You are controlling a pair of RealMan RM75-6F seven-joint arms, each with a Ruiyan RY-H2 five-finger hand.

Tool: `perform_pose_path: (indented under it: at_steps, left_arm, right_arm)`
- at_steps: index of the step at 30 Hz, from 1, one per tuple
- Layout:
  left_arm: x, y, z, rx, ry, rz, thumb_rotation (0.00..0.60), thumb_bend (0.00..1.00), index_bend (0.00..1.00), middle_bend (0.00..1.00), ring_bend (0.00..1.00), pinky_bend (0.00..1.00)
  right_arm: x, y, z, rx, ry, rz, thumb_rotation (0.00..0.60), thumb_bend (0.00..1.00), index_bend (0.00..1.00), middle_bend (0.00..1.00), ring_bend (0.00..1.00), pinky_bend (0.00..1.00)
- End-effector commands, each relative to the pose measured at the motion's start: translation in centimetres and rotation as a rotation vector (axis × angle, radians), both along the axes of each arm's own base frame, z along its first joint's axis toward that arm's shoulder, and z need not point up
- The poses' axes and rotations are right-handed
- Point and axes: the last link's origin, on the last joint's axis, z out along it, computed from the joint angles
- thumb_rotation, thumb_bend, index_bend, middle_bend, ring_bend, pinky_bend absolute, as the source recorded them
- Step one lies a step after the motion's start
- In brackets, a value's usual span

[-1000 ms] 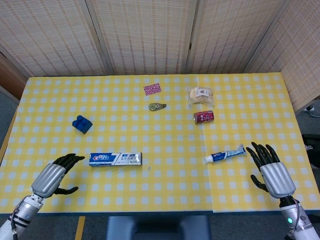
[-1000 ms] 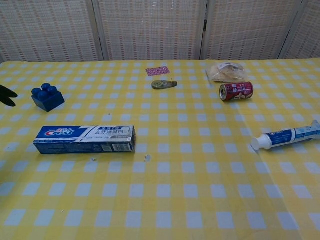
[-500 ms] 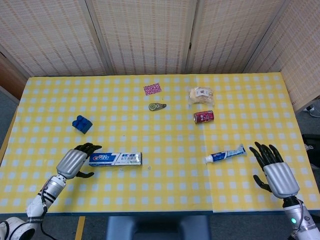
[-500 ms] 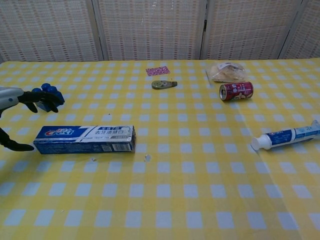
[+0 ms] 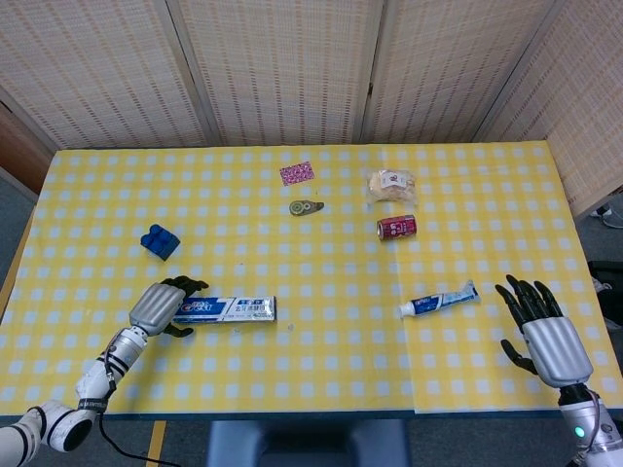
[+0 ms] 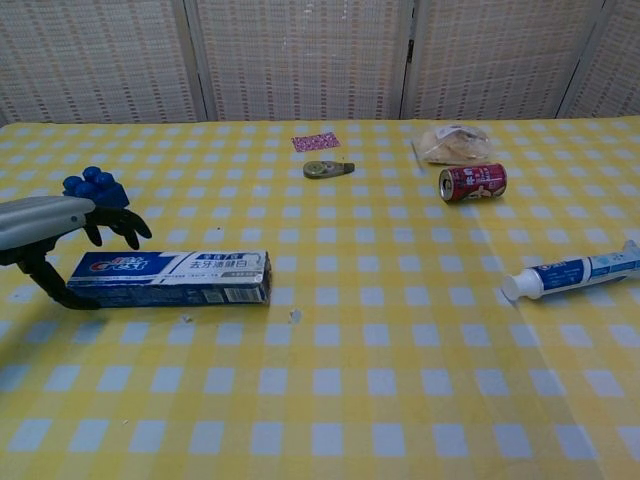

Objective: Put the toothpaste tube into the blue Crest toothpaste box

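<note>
Though boxed-in, left hand point(image 5: 164, 304) astride Crest box point(image 5: 225, 309) end

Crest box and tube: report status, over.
Left hand straddling Crest box end, grip unconfirmed. Right hand open, clear of toothpaste tube. Nothing between them.

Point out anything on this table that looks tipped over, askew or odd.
The red can lies on its side near the bagged snack. A small white scrap sits loose by the Crest box. Nothing is spilled.

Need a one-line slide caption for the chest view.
Left hand closes around the end of the Crest box; toothpaste tube lies untouched far right.
</note>
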Motion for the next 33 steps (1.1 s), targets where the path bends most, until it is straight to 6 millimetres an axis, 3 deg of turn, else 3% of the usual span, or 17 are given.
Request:
perform_pose_path:
  at_steps: [1, 20, 28, 33]
  left_arm:
    - [-0.1, 1.0, -0.6, 0.017, 0.018, -0.002, 0.600, 0.20, 0.31, 0.38, 0.29, 0.39]
    - [-0.5, 1.8, -1.3, 0.133, -0.011, 0.016, 0.600, 0.20, 0.60, 0.70, 0.58, 0.66]
    - [0.4, 0.0, -0.3, 0.215, -0.076, -0.045, 0.600, 0.20, 0.64, 0.75, 0.61, 0.69]
    - [1.2, -2.3, 0.7, 0.235, -0.139, -0.098, 0.600, 0.20, 0.64, 0.75, 0.61, 0.69]
  right_arm:
    - [-0.1, 0.0, 0.2, -0.011, -0.002, 0.001, 0.600, 0.36, 0.00, 0.00, 0.00, 0.00]
    - [-0.3, 0.3, 0.5, -0.029, 0.003, -0.005, 0.600, 0.36, 0.00, 0.00, 0.00, 0.00]
    - [-0.2, 0.2, 0.5, -0.027, 0.009, 0.001, 0.600, 0.36, 0.00, 0.00, 0.00, 0.00]
    - [-0.5, -1.6, 0.3, 0.041, 0.087, -0.001, 0.600, 0.36, 0.00, 0.00, 0.00, 0.00]
